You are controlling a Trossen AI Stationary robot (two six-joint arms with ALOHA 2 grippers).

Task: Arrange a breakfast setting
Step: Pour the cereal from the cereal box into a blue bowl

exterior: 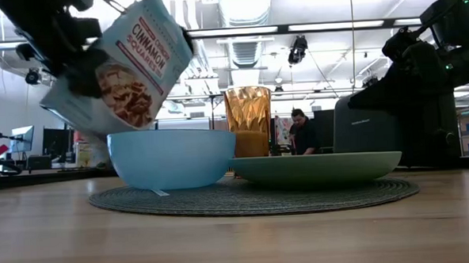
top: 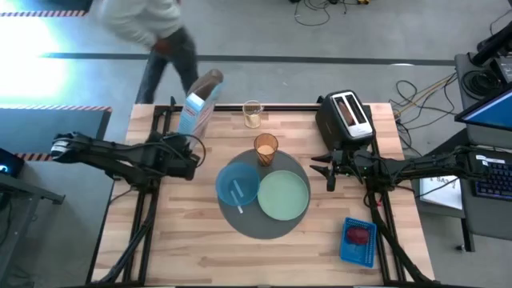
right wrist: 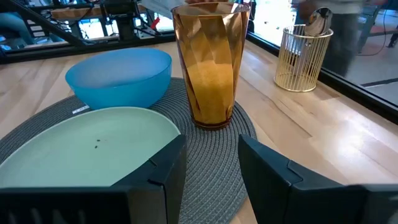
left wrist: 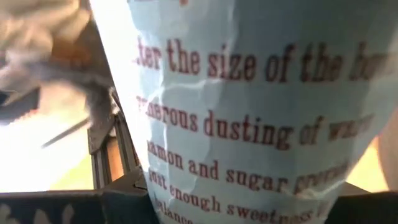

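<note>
A round dark-grey mat point(top: 266, 226) carries a small blue bowl point(top: 238, 182), a pale-green plate point(top: 283, 194) and an amber tumbler point(top: 266, 148). A small pale strip point(top: 238, 197) lies at the bowl's near side. My left gripper point(top: 192, 149) is shut on a pale-blue cereal bag point(exterior: 128, 65), held in the air left of and beyond the bowl. My right gripper point(right wrist: 211, 165) stands open at the mat's right edge, pointing at the tumbler point(right wrist: 212, 62), with nothing between its fingers. My left gripper holds the cereal bag by its lower part point(left wrist: 205, 193), pinched between the two fingers; the bag fills the wrist view and hides the pads. The bag is lifted clear of the table and tilted, its open brown top point(top: 210, 80) toward the far edge.
A black-and-silver toaster point(top: 346, 116) stands at the back right, just beyond my right arm. A blue slotted basket point(top: 358, 248) with a red fruit point(top: 358, 234) sits near the front right. A gold wire holder point(top: 252, 114) is at the far edge. A person point(top: 152, 32) stands beyond the table.
</note>
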